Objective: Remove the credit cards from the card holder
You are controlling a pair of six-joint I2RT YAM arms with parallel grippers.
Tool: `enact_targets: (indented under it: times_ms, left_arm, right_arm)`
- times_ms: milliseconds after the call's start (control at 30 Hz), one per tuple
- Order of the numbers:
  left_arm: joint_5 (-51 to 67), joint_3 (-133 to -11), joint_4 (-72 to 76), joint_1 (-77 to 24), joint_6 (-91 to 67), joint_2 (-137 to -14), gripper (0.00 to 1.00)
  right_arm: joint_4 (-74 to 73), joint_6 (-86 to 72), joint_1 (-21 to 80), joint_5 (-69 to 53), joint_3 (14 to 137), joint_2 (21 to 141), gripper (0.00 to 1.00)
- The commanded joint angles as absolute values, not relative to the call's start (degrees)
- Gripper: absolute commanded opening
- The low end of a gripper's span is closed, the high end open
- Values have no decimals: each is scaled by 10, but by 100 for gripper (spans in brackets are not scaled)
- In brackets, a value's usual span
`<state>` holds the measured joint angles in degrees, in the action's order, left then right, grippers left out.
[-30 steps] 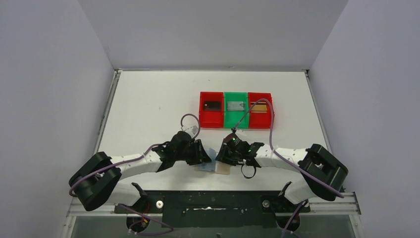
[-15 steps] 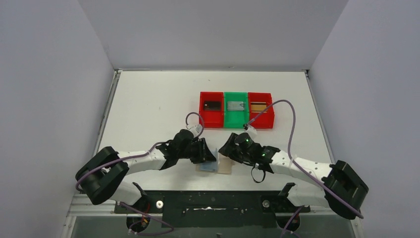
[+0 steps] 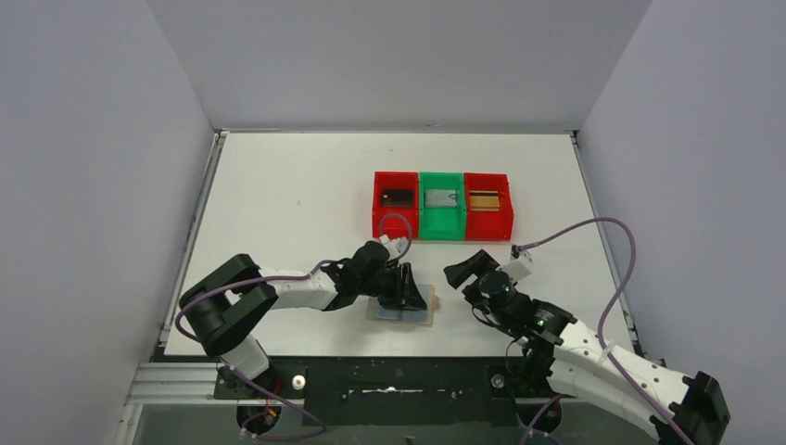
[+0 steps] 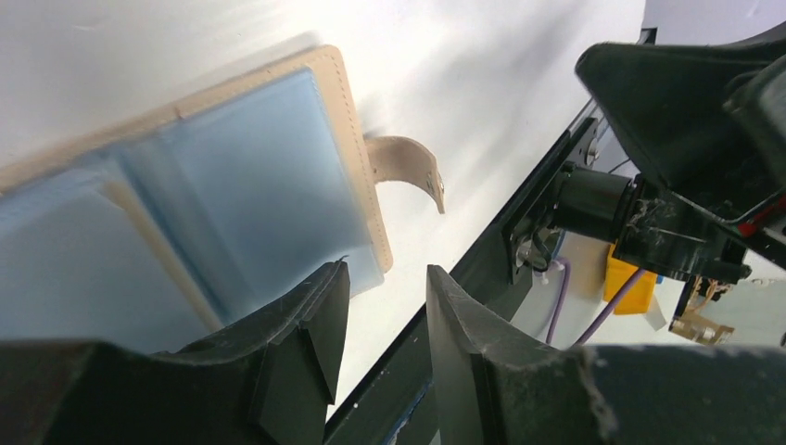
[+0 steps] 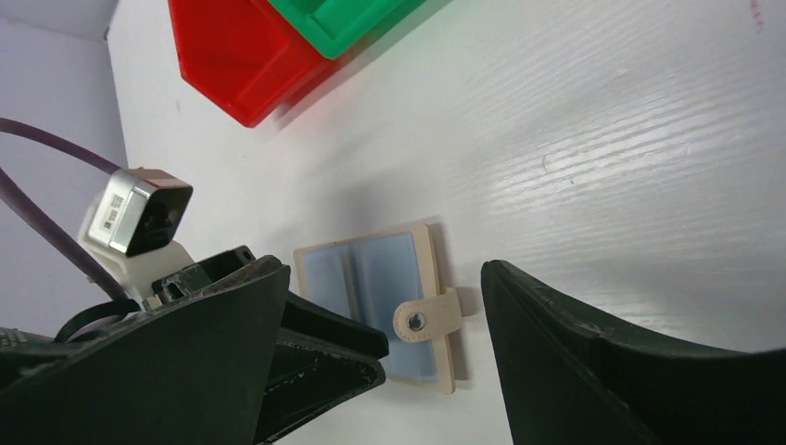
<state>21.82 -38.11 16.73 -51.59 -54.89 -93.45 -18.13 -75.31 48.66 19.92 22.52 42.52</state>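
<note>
Left wrist, card holder [image 4: 250, 176] beneath left gripper [image 4: 385, 275]

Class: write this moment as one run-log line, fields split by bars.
card holder: open, flat on table | left gripper: slightly open, over it | right gripper: wide open, empty | credit cards: one per tray

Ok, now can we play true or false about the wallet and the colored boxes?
1. The card holder lies open on the table. True.
2. The right gripper is holding the card holder. False: its jaws are wide open and it is off to the side, not touching it.
3. The green tray has a grey card in it. True.
4. The green tray is at the end of the row. False: it sits between the left red tray and the right red tray.
</note>
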Motion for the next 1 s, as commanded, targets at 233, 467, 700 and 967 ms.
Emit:
enact_targets:
  times_ms: [233, 467, 700, 967]
  left_arm:
    - [63, -364, 77, -512, -526, -780, 49]
    - [-20, -301, -18, -454, -556, -650, 68]
    - [-46, -241, -33, -434, -591, -542, 73]
    - [43, -211, 50, -424, -582, -535, 64]
  right_arm:
    - [-120, -709, 480, 210, 210, 346, 76]
    - [-62, -651, 477, 108, 269, 478, 71]
    - [26, -629, 476, -12, 305, 642, 69]
    - [25, -648, 470, -48, 323, 751, 65]
